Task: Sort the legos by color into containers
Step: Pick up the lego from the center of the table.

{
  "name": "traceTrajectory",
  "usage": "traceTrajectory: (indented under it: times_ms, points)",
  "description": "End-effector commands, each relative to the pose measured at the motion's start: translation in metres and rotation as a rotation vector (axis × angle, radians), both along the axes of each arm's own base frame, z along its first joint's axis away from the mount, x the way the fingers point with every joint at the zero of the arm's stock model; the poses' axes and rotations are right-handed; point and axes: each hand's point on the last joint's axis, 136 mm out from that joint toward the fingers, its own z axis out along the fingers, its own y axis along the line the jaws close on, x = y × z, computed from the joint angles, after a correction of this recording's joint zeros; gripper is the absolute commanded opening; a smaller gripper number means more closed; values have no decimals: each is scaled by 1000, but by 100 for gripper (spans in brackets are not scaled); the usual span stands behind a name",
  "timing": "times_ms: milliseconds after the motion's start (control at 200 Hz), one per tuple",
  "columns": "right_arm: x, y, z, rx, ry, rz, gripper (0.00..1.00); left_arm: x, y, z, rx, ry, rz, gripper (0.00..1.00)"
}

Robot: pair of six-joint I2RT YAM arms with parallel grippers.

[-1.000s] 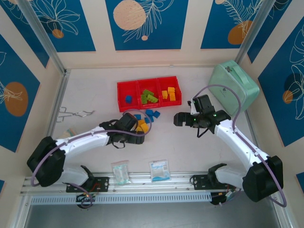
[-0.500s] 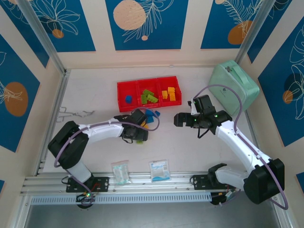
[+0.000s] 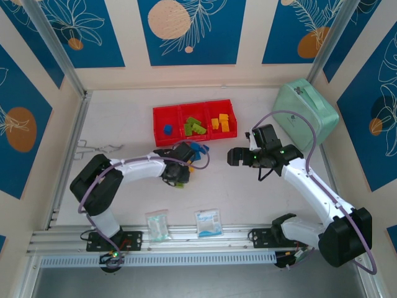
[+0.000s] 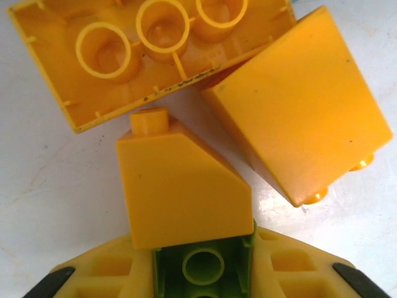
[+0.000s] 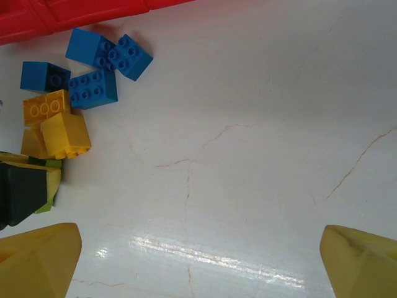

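The left pincer (image 4: 203,279) was clenched on a green lego (image 4: 203,266). The brick sat wedged between its two yellow pads, at the near side of the loose pile in the middle of the counter (image 5: 248,155). Three yellow legos (image 4: 186,192) crowded close, one pressed right against the held brick, so the grip seemed taken from the only side that was free.

The red tray (image 3: 156,121) lay just beyond the pile, toward the counter's far edge. Its left bin held a sorted blue brick (image 3: 167,129), the middle bin sorted greens (image 3: 194,126) and the right bin sorted yellows (image 3: 220,123), so I judged the held brick was meant for the middle bin. Loose blue legos (image 5: 99,68) lay just beside the tray.

The right pincer (image 5: 198,267) hung released, jaws wide, over bare counter to the right of the pile, apparently held clear of the other arm's work.
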Motion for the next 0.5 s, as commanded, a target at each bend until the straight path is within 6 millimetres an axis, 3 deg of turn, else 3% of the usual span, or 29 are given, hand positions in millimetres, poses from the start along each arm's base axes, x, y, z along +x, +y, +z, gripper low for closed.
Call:
traceTrajectory:
  times_ms: [0,145,255,365,495]
  points:
    - [1,1,12,1,-30,10,99,0,-12,25,-67,-67,-13,24]
    - [4,1,16,2,-44,4,99,2,-10,68,-122,-160,-15,21]
    - [6,2,21,4,-50,0,99,15,-8,104,-127,-264,-20,21]
    - [3,3,21,18,-52,-5,99,41,-10,134,-71,-343,-53,21]
    - [-4,3,19,27,-55,-2,99,86,-17,152,-12,-386,-63,21]
